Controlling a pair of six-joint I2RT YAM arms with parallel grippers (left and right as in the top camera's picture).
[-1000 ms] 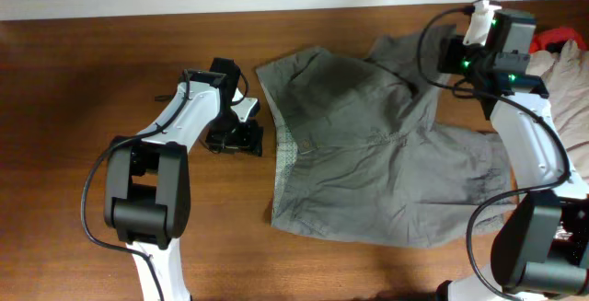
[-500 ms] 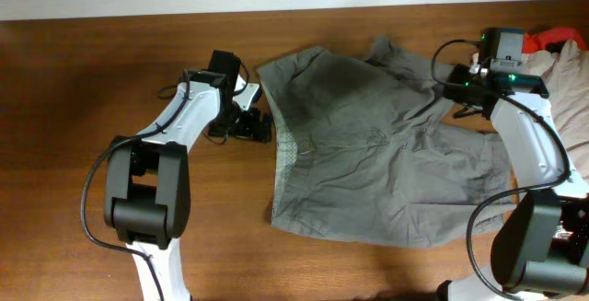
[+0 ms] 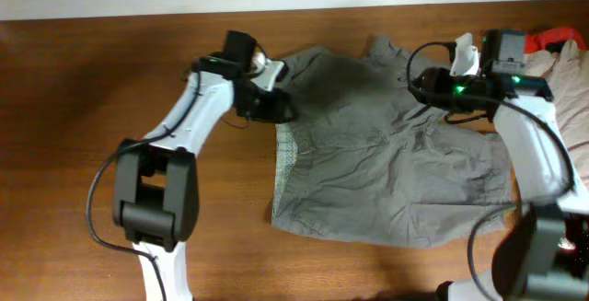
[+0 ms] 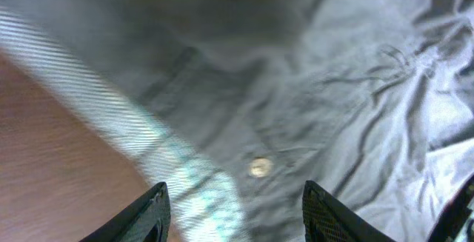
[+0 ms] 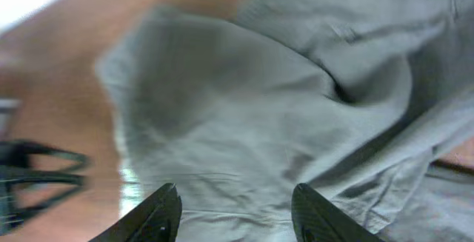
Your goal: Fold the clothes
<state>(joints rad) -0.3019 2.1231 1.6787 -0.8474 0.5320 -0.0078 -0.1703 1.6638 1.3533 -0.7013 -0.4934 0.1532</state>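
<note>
Shorts beneath left fingers and right fingers, both pairs parted, empty.

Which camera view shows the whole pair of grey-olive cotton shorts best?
The overhead view: the grey-olive cotton shorts lie spread on the brown wooden table, with nearly the whole outline visible. The left wrist view shows only blurred fabric with a small button; the right wrist view shows one wrinkled part.
</note>
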